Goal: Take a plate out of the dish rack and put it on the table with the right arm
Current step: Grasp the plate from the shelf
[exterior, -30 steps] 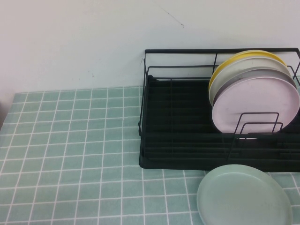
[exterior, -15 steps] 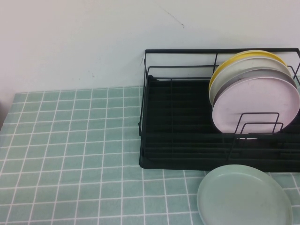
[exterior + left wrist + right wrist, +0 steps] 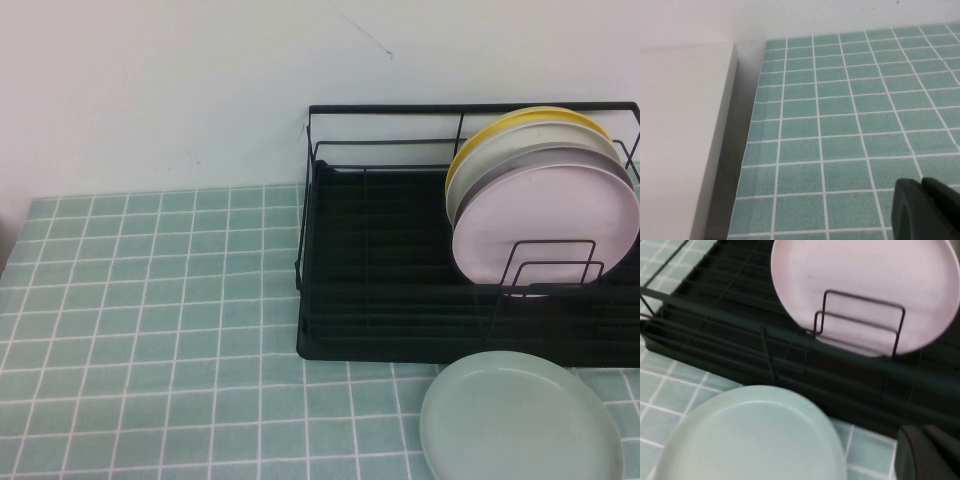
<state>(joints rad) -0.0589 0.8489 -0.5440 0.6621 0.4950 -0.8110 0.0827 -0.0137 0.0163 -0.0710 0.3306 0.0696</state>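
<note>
The pale pink plate [image 3: 545, 222] [image 3: 867, 287] stands on edge at the front of a stack in the black wire dish rack [image 3: 380, 290] [image 3: 715, 325], leaning behind two upright wire dividers. The green-tiled table [image 3: 150, 330] spreads to the rack's left. My right gripper [image 3: 925, 432] is shut and empty, hovering over the table near the rack's front edge, short of the pink plate. My left gripper [image 3: 924, 182] is shut and empty, well above bare tiles near the table's left edge. Neither arm appears in the high view.
A pale green plate [image 3: 520, 418] [image 3: 747, 437] lies flat on the table just in front of the rack. A grey-white plate [image 3: 530, 140] and a yellow one [image 3: 500, 125] stand behind the pink plate. A white ledge [image 3: 680, 135] borders the table's left edge.
</note>
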